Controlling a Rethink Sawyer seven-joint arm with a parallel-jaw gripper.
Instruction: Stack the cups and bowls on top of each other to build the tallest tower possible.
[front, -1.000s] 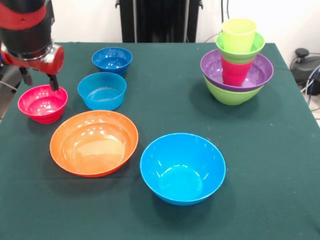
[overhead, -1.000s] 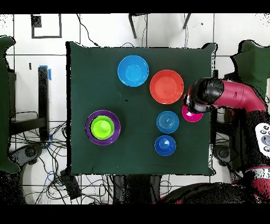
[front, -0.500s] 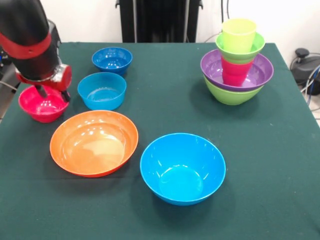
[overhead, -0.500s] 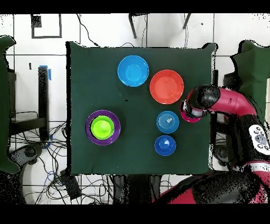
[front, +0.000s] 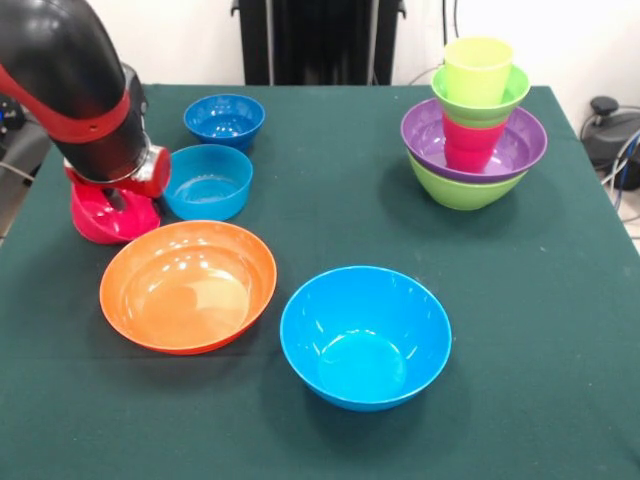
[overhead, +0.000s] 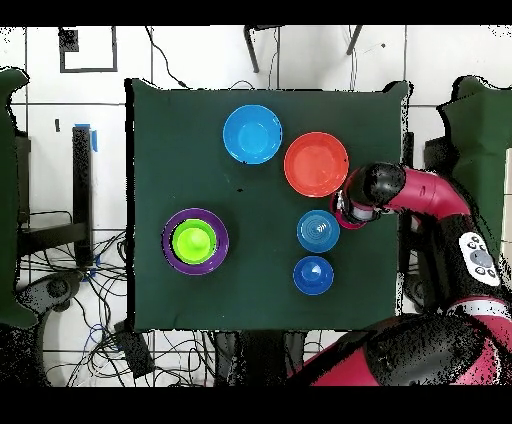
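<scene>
The tower (front: 470, 135) stands at the back right: a large lime-green bowl (front: 458, 192), a purple bowl (front: 522, 146), a red cup (front: 468, 146), a small lime bowl (front: 482, 106) and a lime cup (front: 477, 66) on top. It also shows in the overhead view (overhead: 195, 240). My gripper (front: 117, 193) is lowered into the small pink-red bowl (front: 100, 224) at the left; one finger shows inside the bowl. In the overhead view the gripper (overhead: 357, 203) covers most of that bowl (overhead: 343, 217).
The small light blue bowl (front: 207, 181) sits right beside the gripper, with the small dark blue bowl (front: 224, 118) behind it. The large orange bowl (front: 187, 286) and the large light blue bowl (front: 365, 336) lie at the front. The table's left edge is close.
The arm has come down and moved right in the front view, onto the pink-red bowl. The bowl has shifted a little toward the small light blue bowl.
</scene>
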